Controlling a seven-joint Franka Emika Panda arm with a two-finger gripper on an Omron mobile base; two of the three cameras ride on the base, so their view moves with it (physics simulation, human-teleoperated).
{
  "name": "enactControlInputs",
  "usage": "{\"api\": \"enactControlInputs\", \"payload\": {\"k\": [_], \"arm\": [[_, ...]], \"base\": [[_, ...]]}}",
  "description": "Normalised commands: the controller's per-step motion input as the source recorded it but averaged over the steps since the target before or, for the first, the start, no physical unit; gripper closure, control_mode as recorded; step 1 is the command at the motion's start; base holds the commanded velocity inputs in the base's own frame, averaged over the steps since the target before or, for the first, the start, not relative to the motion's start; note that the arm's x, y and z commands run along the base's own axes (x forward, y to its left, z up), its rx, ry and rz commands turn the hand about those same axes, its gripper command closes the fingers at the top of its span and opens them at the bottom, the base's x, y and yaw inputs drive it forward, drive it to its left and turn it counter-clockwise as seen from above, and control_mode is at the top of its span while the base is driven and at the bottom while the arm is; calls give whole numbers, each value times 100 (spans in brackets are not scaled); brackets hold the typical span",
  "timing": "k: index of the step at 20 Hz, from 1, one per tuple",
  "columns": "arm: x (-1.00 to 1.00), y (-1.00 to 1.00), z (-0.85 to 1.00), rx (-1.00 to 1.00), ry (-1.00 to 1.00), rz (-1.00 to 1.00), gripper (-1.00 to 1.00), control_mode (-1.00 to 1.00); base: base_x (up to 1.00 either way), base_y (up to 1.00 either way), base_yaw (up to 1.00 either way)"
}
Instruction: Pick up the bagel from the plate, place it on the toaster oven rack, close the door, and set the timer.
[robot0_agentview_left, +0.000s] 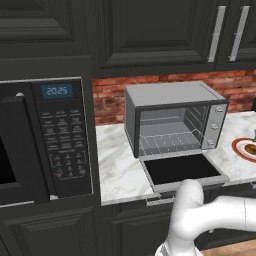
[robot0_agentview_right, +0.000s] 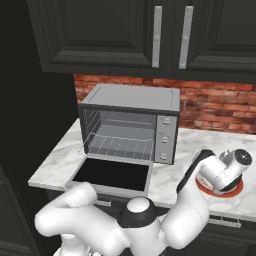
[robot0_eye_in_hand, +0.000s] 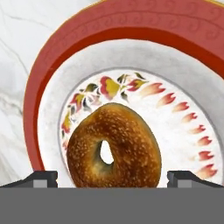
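In the hand view the golden-brown bagel (robot0_eye_in_hand: 113, 146) lies on the white plate with the red-orange rim (robot0_eye_in_hand: 57, 48). My gripper (robot0_eye_in_hand: 114, 178) hangs straight over it, open, one fingertip (robot0_eye_in_hand: 41, 177) on each side of the bagel, and nothing is held. From the right base the hand covers most of the plate (robot0_agentview_right: 235, 191), right of the toaster oven (robot0_agentview_right: 131, 122). The oven's door (robot0_agentview_left: 182, 170) lies dropped open and flat. The silver wire rack (robot0_agentview_left: 167, 142) inside is bare. The plate (robot0_agentview_left: 246, 148) also sits at the right edge of the left base view.
A black built-in microwave (robot0_agentview_left: 45, 140) stands left of the marble counter (robot0_agentview_left: 115, 165). Dark upper cabinets (robot0_agentview_right: 150, 35) hang above the oven, against a red brick wall (robot0_agentview_right: 215, 107). The oven has three round knobs (robot0_agentview_right: 166, 137) on its right panel.
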Motion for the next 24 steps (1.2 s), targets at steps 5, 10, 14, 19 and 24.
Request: {"api": "enactControlInputs", "payload": {"k": [5,10,14,19,24], "arm": [[14,-19,-21,0,7,0,-100,-100],[4,-24,-20,0,6,0,-100,-100],[2,-20,-29,0,9,0,-100,-100],[0,-4,-66,0,7,0,-100,-100],[0,0,-88,0,3,0,-100,-100]], "base": [[0,0,0],[0,0,0],[0,0,0],[0,0,0],[0,0,0]]}}
